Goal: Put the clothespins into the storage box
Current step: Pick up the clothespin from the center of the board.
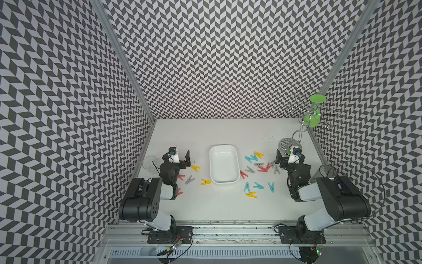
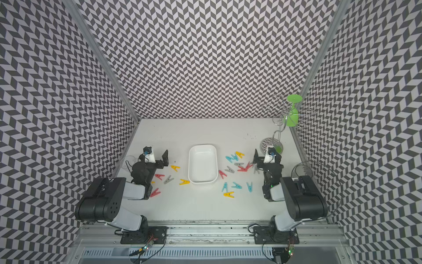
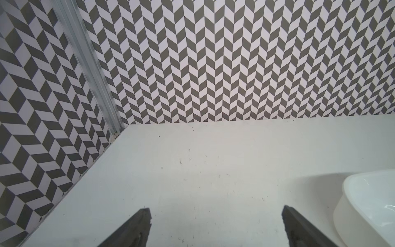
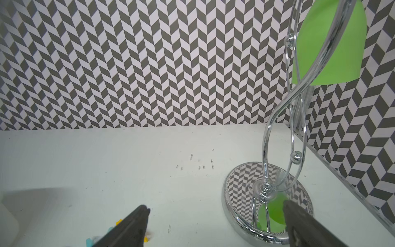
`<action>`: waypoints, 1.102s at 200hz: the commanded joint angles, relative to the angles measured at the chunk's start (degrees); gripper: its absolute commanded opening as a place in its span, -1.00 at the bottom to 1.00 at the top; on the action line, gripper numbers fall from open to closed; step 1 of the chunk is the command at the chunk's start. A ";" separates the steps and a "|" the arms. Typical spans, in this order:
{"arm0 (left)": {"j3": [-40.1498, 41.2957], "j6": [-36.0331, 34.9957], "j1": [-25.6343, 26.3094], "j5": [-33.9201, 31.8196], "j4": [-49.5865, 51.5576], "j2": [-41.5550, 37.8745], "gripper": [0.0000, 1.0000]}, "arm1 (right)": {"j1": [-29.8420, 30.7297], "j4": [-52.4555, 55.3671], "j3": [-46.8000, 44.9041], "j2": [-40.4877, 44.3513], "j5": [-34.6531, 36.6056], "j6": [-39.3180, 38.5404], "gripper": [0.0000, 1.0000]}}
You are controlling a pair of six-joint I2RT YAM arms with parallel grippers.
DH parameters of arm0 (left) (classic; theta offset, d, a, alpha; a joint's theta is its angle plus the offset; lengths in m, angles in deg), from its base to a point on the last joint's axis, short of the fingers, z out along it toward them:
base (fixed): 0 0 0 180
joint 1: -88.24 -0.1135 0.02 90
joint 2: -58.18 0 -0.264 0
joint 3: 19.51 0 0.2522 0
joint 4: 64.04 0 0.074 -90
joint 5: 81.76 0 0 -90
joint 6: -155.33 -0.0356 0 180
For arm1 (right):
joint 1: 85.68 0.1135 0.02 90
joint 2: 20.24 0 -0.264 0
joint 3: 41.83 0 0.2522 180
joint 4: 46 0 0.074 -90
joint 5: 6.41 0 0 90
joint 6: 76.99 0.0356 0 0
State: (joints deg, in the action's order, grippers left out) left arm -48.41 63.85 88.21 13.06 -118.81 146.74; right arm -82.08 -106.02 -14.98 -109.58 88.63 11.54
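L fingers (image 3: 136,228), R fingers (image 4: 132,226) spread wide; clothespins (image 1: 258,186) off both long rims of storage box (image 1: 223,164).

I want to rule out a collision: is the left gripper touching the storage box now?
Apart. The left wrist view shows bare table between the open left gripper and the wall of the storage box.

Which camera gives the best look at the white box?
The top views. Both show the box whole, with its rim visible all round and nothing inside. The left wrist camera catches only one rounded corner. The right wrist camera shows just a pale sliver at the frame's edge, probably the box.
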 commanded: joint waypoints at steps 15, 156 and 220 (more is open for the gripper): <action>-0.24 -0.27 -0.21 0.62 -1.16 0.18 1.00 | -0.27 -3.10 0.64 -0.57 -0.69 0.16 0.98; -1.14 0.63 -0.37 -1.23 0.24 -0.12 0.99 | -0.78 4.15 3.38 1.61 -1.19 0.50 0.98; -13.91 1.28 4.30 -11.77 29.17 -7.66 1.00 | -0.63 16.17 6.61 9.41 -3.96 -0.51 0.98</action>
State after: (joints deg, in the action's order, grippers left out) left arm -56.47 63.92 90.52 7.16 -104.56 141.58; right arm -82.50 -92.82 -8.73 -103.24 87.03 11.58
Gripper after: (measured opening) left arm 0.998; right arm 0.991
